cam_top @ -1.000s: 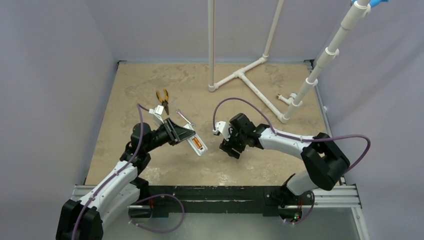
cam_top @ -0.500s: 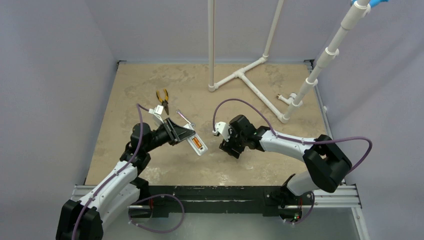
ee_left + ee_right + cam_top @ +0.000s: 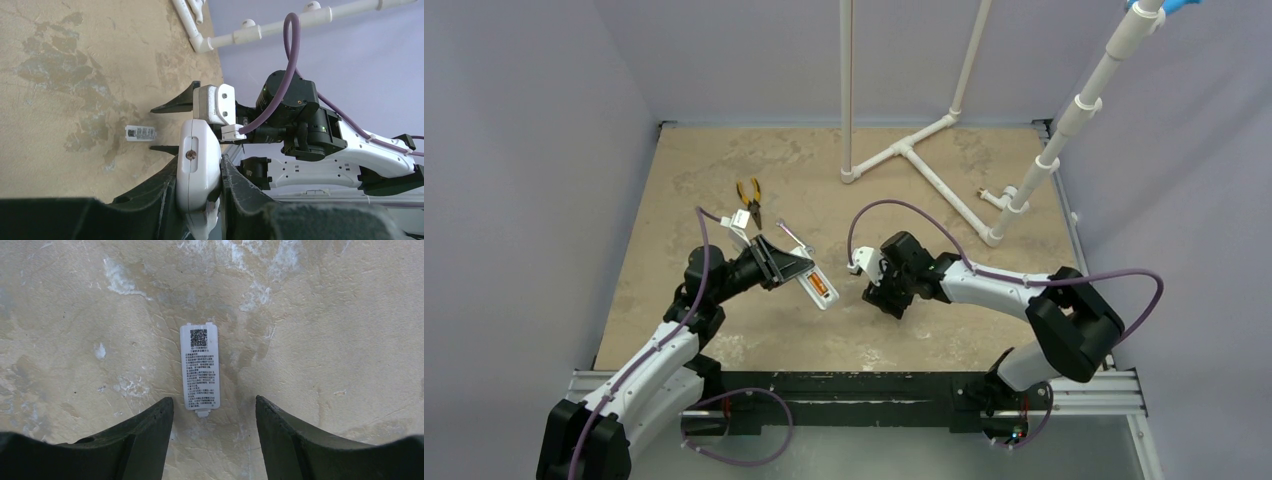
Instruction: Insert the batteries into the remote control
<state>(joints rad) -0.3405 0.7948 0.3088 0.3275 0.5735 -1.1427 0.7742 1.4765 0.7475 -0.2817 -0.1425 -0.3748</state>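
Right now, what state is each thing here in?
Remote control: held, back uncovered.
Battery: orange, seated in the remote control.
Cover plate: off, lying flat, label up.
Left gripper: shut on the remote control.
Right gripper: open, above the cover plate.
Pliers: lying flat, untouched.

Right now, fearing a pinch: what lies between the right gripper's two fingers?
The white cover plate, label up, its near end between the open right gripper's fingertips, touching neither, in the right wrist view.

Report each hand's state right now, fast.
Left hand: closed on the slim white rectangular remote control.
Right hand: open, holding nothing, above the small white labelled cover plate.
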